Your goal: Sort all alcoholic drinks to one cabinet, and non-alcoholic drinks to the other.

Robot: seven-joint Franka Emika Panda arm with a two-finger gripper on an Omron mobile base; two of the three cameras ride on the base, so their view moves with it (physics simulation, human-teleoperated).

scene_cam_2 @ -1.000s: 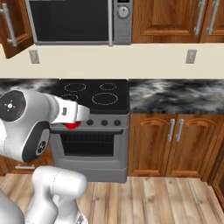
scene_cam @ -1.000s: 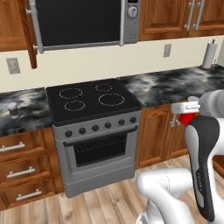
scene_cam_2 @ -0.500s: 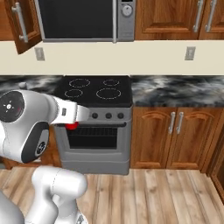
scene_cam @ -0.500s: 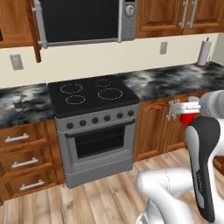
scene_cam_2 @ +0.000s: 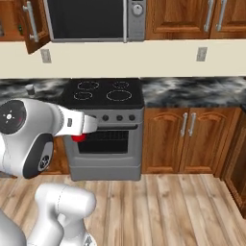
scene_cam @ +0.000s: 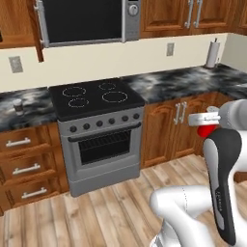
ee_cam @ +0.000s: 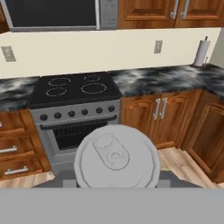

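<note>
far left, upper wall: the reddish-brown wall cabinet door [scene_cam_2: 33,24] stands open, its long grey bar handle [scene_cam_2: 32,20] upright on it. a dark shape shows inside at the far left edge; what it is cannot be told.

left stretch of the bench [scene_cam: 29,108]: a short dark brown cup with a pale lid [scene_cam: 18,106] stands upright on the marbled top, just left of the stove [scene_cam: 96,99].

centre: the stove has four rings and a row of knobs above the oven door. the microwave [scene_cam: 84,19] hangs above it, door closed.

right: the tool [scene_cam: 205,124] is held out in front of the lower cupboards [scene_cam: 176,125], above the wooden floor. the small red can [scene_cam: 207,130] sits in it, upright, its grey top with pull tab [ee_cam: 116,157] facing the hand camera. the tool is closed on the can; the finger tips themselves are hidden behind it.

far right, on the bench by the wall: a paper towel roll [scene_cam: 212,54] stands upright on its holder.
</note>
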